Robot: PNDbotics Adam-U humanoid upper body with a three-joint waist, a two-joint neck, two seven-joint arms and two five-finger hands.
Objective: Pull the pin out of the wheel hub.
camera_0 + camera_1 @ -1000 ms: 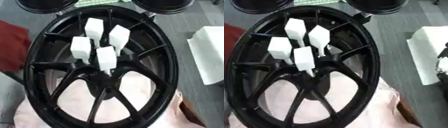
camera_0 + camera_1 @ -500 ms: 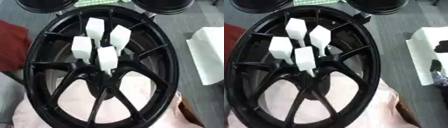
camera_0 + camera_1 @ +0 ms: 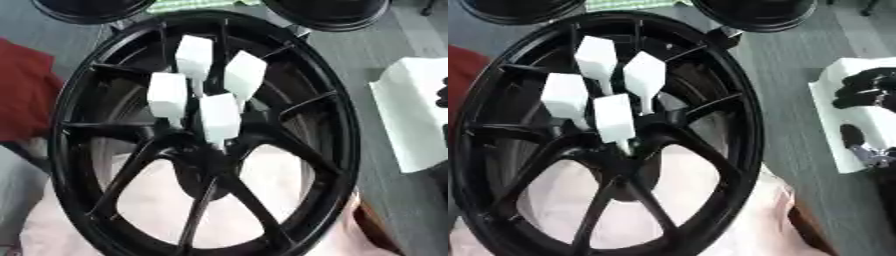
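A large black spoked wheel hub [image 3: 346,125] fills the middle of both eye views. Several white pins with blocky heads stand close together near its centre, among them one at the top [image 3: 194,55], one on the left [image 3: 166,95] and the nearest one [image 3: 219,117]. My right hand [image 3: 866,90] shows at the right edge of the right eye view, over a white foam block [image 3: 833,107]. Its fingers are relaxed, the thumb is apart below them, and it holds nothing. It is well away from the pins. My left hand shows in neither view.
A pale pink cloth [image 3: 157,200] lies under the wheel's lower half. A red cloth [image 3: 22,95] sits at the left edge. Two more black round rims [image 3: 324,10] [image 3: 87,7] stand beyond the wheel at the top. Grey floor lies between wheel and foam block.
My right hand has come further in from the right edge, over the white foam block. The wheel and the pins have not moved.
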